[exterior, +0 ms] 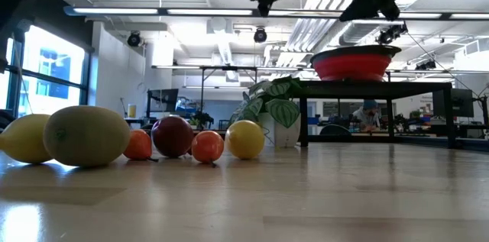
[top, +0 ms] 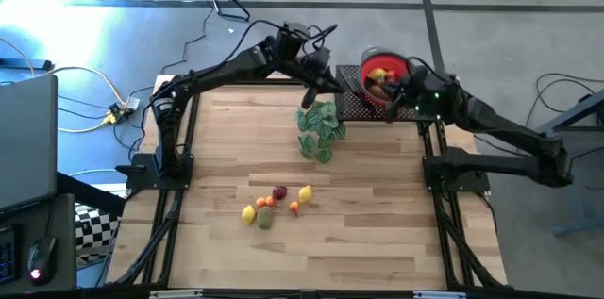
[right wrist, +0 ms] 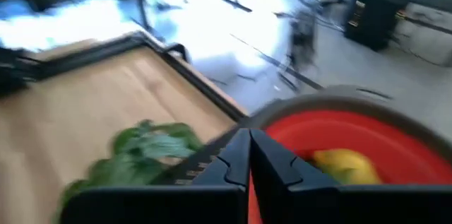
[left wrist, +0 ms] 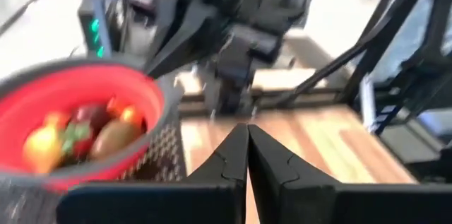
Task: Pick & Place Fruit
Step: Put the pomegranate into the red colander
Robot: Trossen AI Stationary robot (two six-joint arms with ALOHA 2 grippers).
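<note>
Several toy fruits lie in a cluster on the wooden table: two lemons (top: pixel 249 213) (top: pixel 305 194), a red piece (top: pixel 279 192), orange pieces (top: pixel 267 202) and a brown-green one (top: pixel 265 216). The low view shows them up close (exterior: pixel 86 135). More fruit (left wrist: pixel 85 131) sits in the red bowl (top: pixel 382 71), which stands on a black perforated stand. My left gripper (left wrist: pixel 247 143) is shut and empty, raised between the plant sprig (top: pixel 319 129) and the bowl. My right gripper (right wrist: pixel 248 150) is shut and empty, above the bowl's rim (right wrist: pixel 318 104), with a lemon (right wrist: pixel 346 164) just beyond it.
The green leafy sprig (exterior: pixel 275 108) stands on the table just near-left of the black stand (top: pixel 354 101). Both arms crowd the far-right corner around the bowl (exterior: pixel 357 62). Bare wood lies around the fruit cluster. A black frame edges the table (top: pixel 189 157).
</note>
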